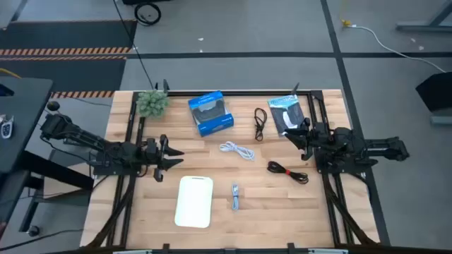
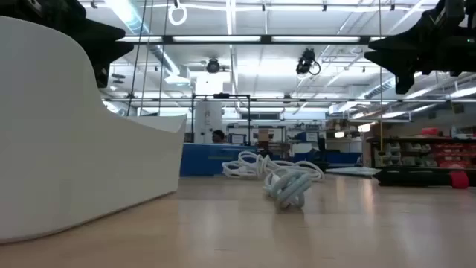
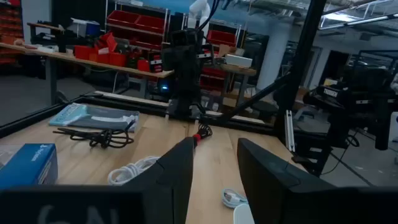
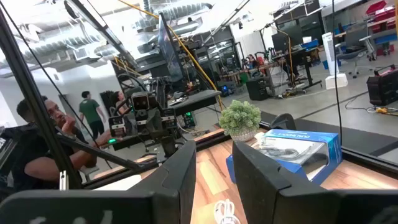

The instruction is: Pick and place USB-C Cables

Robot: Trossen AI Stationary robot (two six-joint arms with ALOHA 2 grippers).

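left gripper (image 1: 171, 161) open, level above table (image 1: 282, 212); right gripper (image 1: 299, 135) likewise

Grey floor (image 1: 282, 28), red bin shelves (image 3: 134, 28), ceiling strip lights (image 2: 238, 39)

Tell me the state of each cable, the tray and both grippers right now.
white cable: coiled, on table
black cable: bundled, on table
red-tied cable: on table
bluish-grey cable: beside tray
white tray: empty
left gripper: open, empty
right gripper: open, empty
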